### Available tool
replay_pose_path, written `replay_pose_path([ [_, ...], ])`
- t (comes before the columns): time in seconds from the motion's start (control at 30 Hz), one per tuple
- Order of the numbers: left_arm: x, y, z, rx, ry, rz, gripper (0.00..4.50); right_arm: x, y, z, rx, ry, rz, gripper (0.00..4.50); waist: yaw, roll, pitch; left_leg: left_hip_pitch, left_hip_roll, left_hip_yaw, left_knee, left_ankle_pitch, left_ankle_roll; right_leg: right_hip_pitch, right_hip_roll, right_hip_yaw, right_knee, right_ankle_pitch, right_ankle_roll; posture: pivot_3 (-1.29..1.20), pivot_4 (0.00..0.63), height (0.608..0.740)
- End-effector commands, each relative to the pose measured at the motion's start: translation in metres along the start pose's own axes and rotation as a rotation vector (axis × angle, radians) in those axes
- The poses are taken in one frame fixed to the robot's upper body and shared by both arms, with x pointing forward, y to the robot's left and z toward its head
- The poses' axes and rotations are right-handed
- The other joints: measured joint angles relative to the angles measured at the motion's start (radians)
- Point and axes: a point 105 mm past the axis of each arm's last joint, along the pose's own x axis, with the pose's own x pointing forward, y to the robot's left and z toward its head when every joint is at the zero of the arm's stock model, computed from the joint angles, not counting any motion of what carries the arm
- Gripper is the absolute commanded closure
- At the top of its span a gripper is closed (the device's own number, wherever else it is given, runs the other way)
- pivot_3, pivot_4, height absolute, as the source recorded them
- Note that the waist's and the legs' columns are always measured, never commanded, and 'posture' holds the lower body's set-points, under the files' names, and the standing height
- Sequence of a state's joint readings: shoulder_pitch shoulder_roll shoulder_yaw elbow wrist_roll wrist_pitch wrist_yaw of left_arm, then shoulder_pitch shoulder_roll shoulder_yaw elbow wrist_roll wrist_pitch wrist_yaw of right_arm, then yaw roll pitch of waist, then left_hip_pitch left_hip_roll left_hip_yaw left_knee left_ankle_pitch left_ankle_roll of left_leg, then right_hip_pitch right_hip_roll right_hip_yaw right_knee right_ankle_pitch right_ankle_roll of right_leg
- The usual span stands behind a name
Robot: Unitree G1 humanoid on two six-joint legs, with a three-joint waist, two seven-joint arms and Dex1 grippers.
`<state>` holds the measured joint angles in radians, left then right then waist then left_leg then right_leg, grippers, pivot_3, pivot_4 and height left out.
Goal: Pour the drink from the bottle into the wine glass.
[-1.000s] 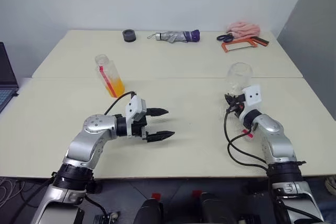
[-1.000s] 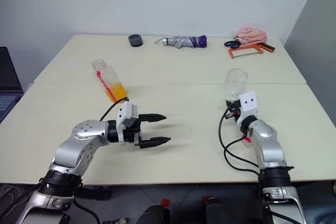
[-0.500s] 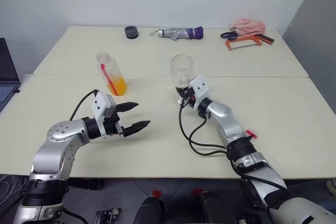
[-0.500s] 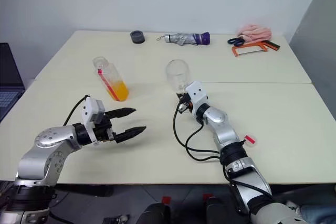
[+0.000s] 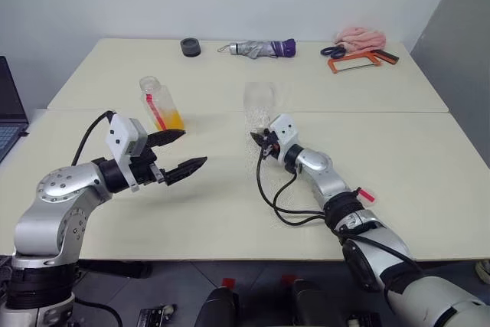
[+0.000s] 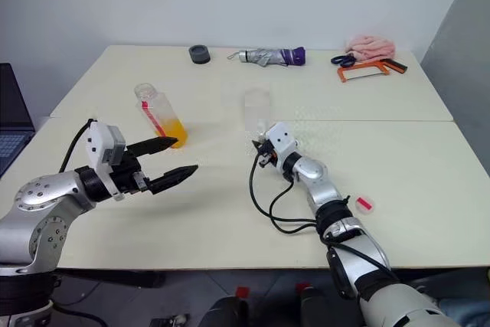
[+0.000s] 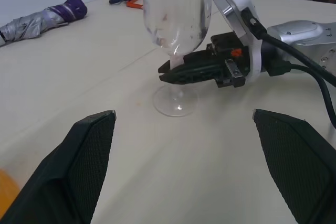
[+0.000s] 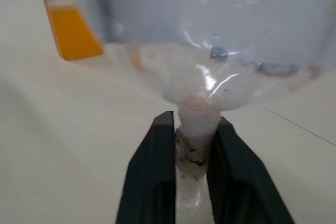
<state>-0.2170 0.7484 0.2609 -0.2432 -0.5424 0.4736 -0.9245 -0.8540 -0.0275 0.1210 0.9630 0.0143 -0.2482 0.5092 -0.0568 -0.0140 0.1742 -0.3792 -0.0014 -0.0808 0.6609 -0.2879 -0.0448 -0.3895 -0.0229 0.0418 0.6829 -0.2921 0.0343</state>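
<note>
The wine glass [image 7: 176,9] stands upright in the middle of the table [image 5: 230,204], its round foot on the surface. My right gripper [image 5: 255,137] reaches it level from the right. Its black fingers [image 8: 157,171] sit tight on either side of the stem, just under the bowl. The bottle [image 5: 159,105] stands to the left of the glass, leaning a little, with the orange drink [image 5: 170,121] in its lower part. My left gripper [image 5: 194,148] hangs open and empty above the table, close in front of the bottle and pointing toward the glass.
Along the table's far edge lie a folded grey and purple umbrella [image 5: 256,49], a black round object [image 5: 189,47], a pink cloth [image 5: 360,37], scissors [image 5: 331,51] and an orange hacksaw [image 5: 360,60]. A laptop [image 5: 9,109] sits at the far left. A small red tag [image 5: 365,195] lies by my right arm.
My right gripper has brought the wine glass from the table's right side to its middle. My open left gripper has moved left and up, nearer the bottle.
</note>
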Motion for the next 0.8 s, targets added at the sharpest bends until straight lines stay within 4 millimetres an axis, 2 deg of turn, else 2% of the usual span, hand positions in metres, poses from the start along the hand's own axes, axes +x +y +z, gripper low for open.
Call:
replay_pose_path([
  [0.03, -0.001, 0.002, 0.025, 0.083, -0.050, 0.006, 0.00, 0.002, 0.001, 0.006, 0.005, -0.021, 0.011, 2.35, 0.000, 0.000, 0.000, 0.000, 0.000, 0.000, 0.000, 0.000, 0.000, 0.000, 0.000, 0.000, 0.000, 0.000, 0.000, 0.00, 0.150, 0.740],
  [0.27, 0.002, 0.005, 0.033, 0.105, -0.072, 0.011, 0.00, 0.000, 0.003, 0.006, 0.015, -0.034, 0.015, 0.03, -0.002, 0.000, 0.000, 0.000, 0.000, 0.000, 0.000, 0.000, 0.000, -0.001, 0.000, 0.000, 0.000, 0.000, 0.000, 0.00, 0.150, 0.740],
  [0.63, 0.006, 0.011, 0.042, 0.131, -0.103, 0.019, 0.00, -0.008, 0.004, 0.001, 0.028, -0.035, 0.015, 0.03, -0.001, 0.001, 0.000, -0.001, 0.000, 0.000, 0.000, 0.000, 0.000, -0.001, 0.000, 0.000, 0.000, 0.000, 0.000, 0.00, 0.150, 0.740],
  [0.8, 0.006, 0.010, 0.043, 0.134, -0.116, 0.020, 0.00, -0.021, 0.005, -0.005, 0.019, -0.024, 0.026, 0.03, 0.000, 0.000, 0.000, -0.001, 0.000, 0.000, 0.000, 0.000, 0.000, -0.001, 0.000, 0.000, 0.000, 0.000, 0.000, 0.00, 0.150, 0.740],
])
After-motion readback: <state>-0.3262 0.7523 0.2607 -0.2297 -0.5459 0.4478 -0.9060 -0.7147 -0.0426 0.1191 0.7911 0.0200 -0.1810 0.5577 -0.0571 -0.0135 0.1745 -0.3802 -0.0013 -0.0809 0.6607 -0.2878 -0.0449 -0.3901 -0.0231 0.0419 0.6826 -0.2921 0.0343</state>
